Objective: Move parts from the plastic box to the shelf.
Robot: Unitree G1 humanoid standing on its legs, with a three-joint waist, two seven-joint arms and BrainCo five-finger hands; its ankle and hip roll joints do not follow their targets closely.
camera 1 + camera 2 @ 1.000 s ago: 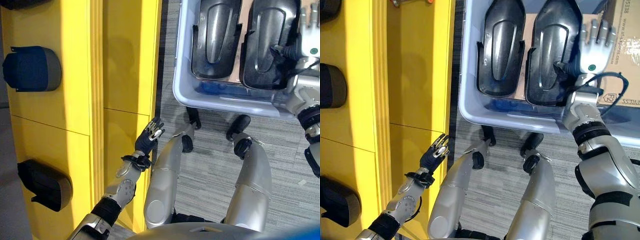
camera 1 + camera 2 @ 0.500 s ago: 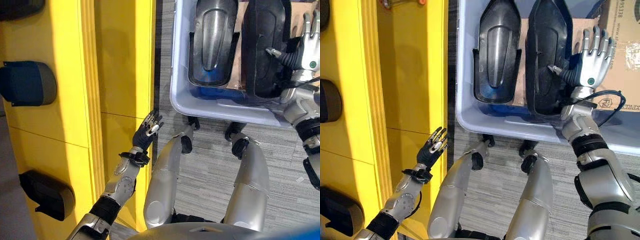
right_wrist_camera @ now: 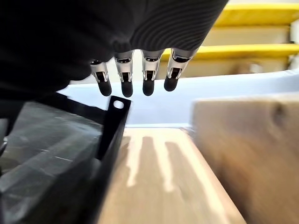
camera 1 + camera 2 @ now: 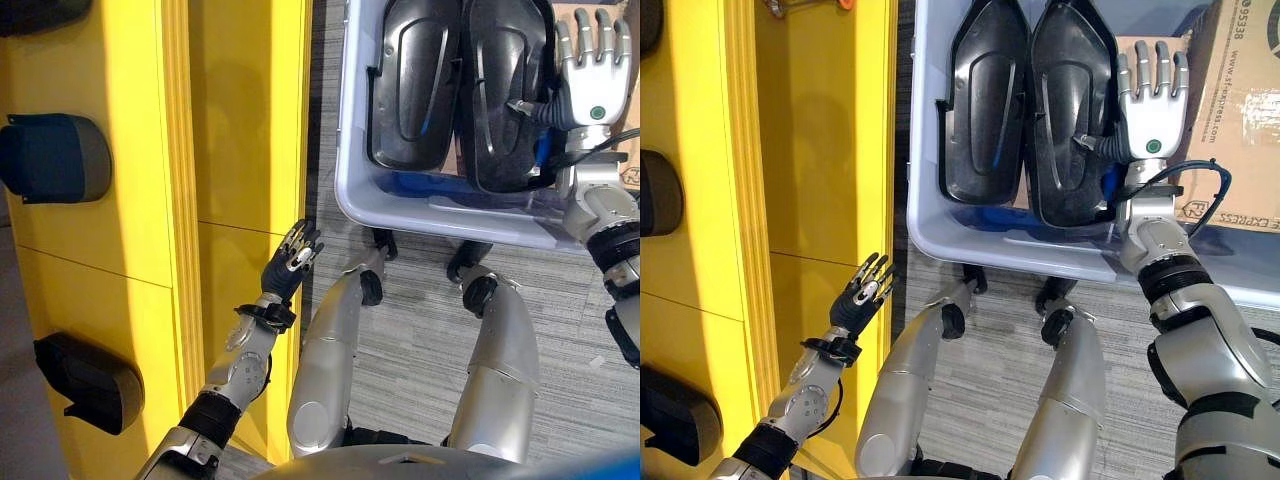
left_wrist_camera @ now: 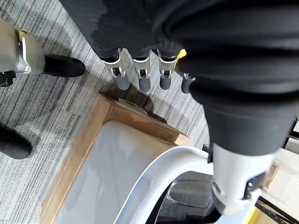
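A pale blue plastic box (image 4: 440, 210) stands ahead of me on the right. Two black moulded parts lie in it side by side, the left part (image 4: 410, 85) touching the right part (image 4: 500, 90). My right hand (image 4: 592, 75) is inside the box beside the right part, fingers (image 3: 135, 79) straight and open, its thumb over the middle of that part's face. The yellow shelf (image 4: 240, 120) runs along my left. My left hand (image 4: 290, 262) hangs open by the shelf's front edge, holding nothing, its fingers (image 5: 140, 77) straight.
Dark parts sit on the shelf at the far left, one higher (image 4: 55, 158) and one lower (image 4: 85, 372). A cardboard box (image 4: 1240, 100) stands at the right of the plastic box. Cardboard (image 3: 154, 186) lines the box floor. Grey carpet lies between shelf and box.
The right black part was tilted half a second ago; it now lies closer against the left part. My right hand has shifted further into the box. The left hand barely moved.
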